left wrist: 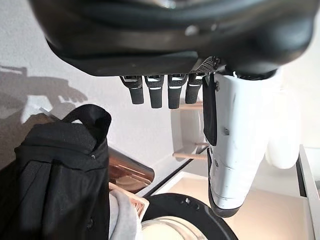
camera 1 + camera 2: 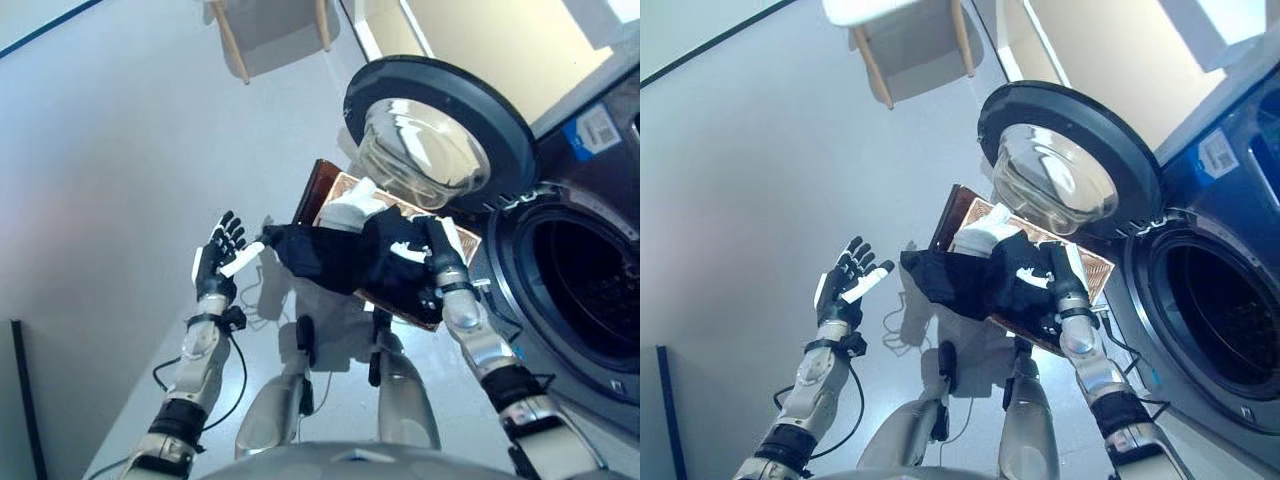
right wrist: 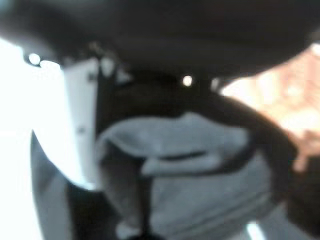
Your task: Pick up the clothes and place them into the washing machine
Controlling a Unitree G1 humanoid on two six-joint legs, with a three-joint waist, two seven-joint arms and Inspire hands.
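Clothes [image 2: 345, 255] heaped on the basket [image 2: 335, 190] beside the washing machine [image 2: 585, 285] | your right hand [image 2: 432, 262] sits in the dark cloth, grip unreadable | left hand [image 2: 218, 258] spread, empty | gather deep, lift clear of the rim

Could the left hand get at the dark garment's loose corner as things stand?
Probably yes: the left hand is open and empty, level with the dark garment, whose loose corner points toward it across bare floor; nothing lies between.
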